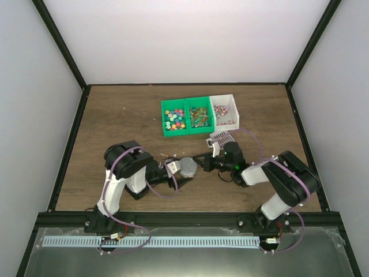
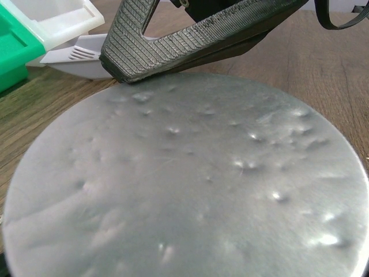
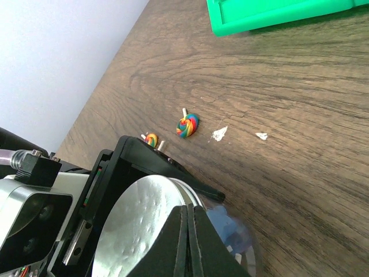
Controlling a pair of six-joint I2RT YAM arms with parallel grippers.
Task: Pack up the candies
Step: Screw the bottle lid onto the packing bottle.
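Note:
The candies fill a green two-part bin (image 1: 174, 119) and a white bin (image 1: 225, 110) at the table's middle back. My left gripper (image 1: 182, 169) is shut on a clear jar (image 3: 233, 238) with a round silver lid (image 2: 190, 184); something blue shows inside the jar. The lid fills the left wrist view and hides my left fingers. My right gripper (image 3: 188, 210) is shut and empty, its tips touching the lid's rim; it also shows in the top view (image 1: 200, 164). A white scoop (image 1: 221, 138) lies in front of the white bin.
Two rainbow swirl lollipops (image 3: 187, 124) (image 3: 151, 139) and small white scraps (image 3: 219, 134) lie on the wood just beyond the jar. The green bin's corner (image 3: 277, 14) is further back. The cage's walls ring the table.

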